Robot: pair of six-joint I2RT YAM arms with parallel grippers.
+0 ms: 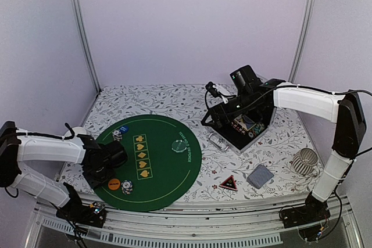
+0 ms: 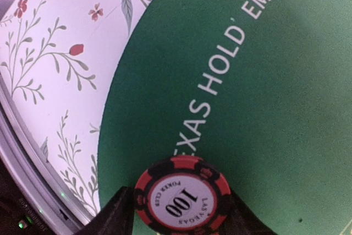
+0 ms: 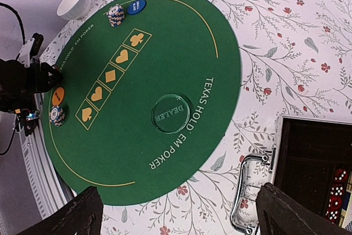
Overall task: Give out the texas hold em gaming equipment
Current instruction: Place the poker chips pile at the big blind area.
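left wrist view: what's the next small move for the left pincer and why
Probably open the left pincer a little wider and lift straight up. The red-and-black striped poker chip marked 100 appears to top a stack of chips on the round green felt mat, near its edge, with the fingers close on either side.

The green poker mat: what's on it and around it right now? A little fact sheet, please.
Mat: round green mat, printed Texas Hold'em Poker
On the mat: clear dealer disc, orange disc, blue disc, near chip stack, far chip stack
Right of the mat: triangle token, grey-blue cards, white ribbed cup, open case
Left gripper: red-topped chip stack between its fingers near the mat's edge; whether gripped, cannot tell
Right gripper: open, by the open case
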